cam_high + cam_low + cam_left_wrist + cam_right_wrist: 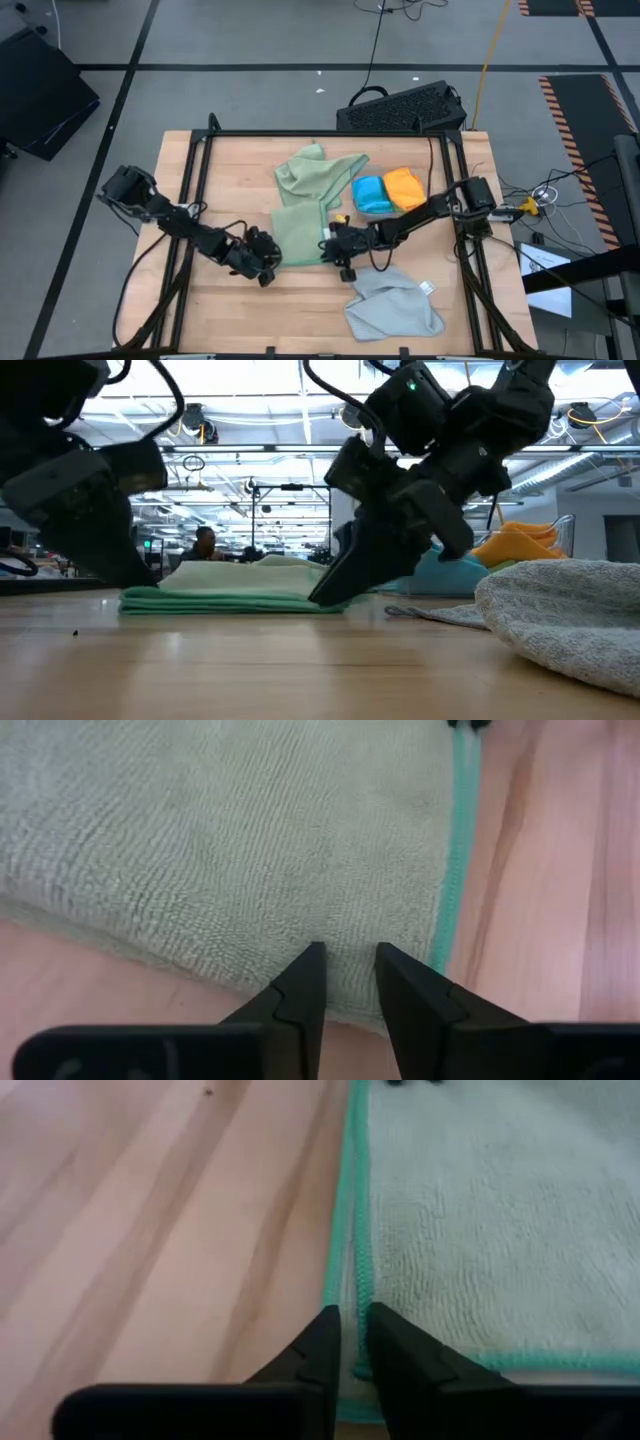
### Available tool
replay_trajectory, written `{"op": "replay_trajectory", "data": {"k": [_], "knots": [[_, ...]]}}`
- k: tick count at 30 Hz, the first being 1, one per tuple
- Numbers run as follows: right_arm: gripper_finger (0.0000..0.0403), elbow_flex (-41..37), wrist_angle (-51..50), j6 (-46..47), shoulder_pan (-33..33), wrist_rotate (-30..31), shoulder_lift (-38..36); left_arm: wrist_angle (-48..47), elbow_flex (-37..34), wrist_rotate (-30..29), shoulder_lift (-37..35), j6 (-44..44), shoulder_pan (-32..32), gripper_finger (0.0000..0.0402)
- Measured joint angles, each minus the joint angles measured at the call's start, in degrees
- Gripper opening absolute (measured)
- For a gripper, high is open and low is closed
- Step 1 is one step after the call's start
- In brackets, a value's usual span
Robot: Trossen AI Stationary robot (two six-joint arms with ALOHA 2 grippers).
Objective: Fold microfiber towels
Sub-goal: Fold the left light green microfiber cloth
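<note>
High view: a sage towel (298, 232) lies folded flat at the table (200, 310) middle, with a second sage towel (318, 172) just behind it. The left gripper (268, 262) pinches its near left corner, fingers narrow. The right gripper (335, 243) pinches its right corner, nearly closed. A grey towel (392, 305) lies nearer, blue towel (371, 194) and orange towel (404, 187) beyond.

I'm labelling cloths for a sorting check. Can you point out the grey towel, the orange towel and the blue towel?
grey towel (392, 305): high view, middle of the crumpled cloth near the table's front edge.
orange towel (405, 187): high view, centre of the bundle.
blue towel (371, 194): high view, centre of the bundle, beside the orange one.
</note>
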Motion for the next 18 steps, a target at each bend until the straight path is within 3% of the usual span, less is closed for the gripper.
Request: {"op": "replay_trajectory", "data": {"k": [6, 9, 12, 18], "knots": [[0.0033, 0.07, 0.27, 1.61, 3.78, -1.78, -0.26, 0.74, 0.15, 14.72, -1.68, -3.61, -0.88, 0.0093], [0.0043, -0.09, 0.23, 2.22, 5.53, -2.00, -2.81, 2.27, 0.06, 17.80, -3.69, -3.36, -1.97, 0.0092], [0.0067, -0.07, 0.76, 2.22, 6.09, -1.94, -5.88, 3.02, 1.31, 14.48, -6.53, -1.51, -3.32, 0.0092], [0.0124, -0.02, -1.70, 0.98, 6.08, -0.25, -8.54, 3.14, 4.11, 1.19, -8.01, 5.83, -5.81, 0.0092]]}}
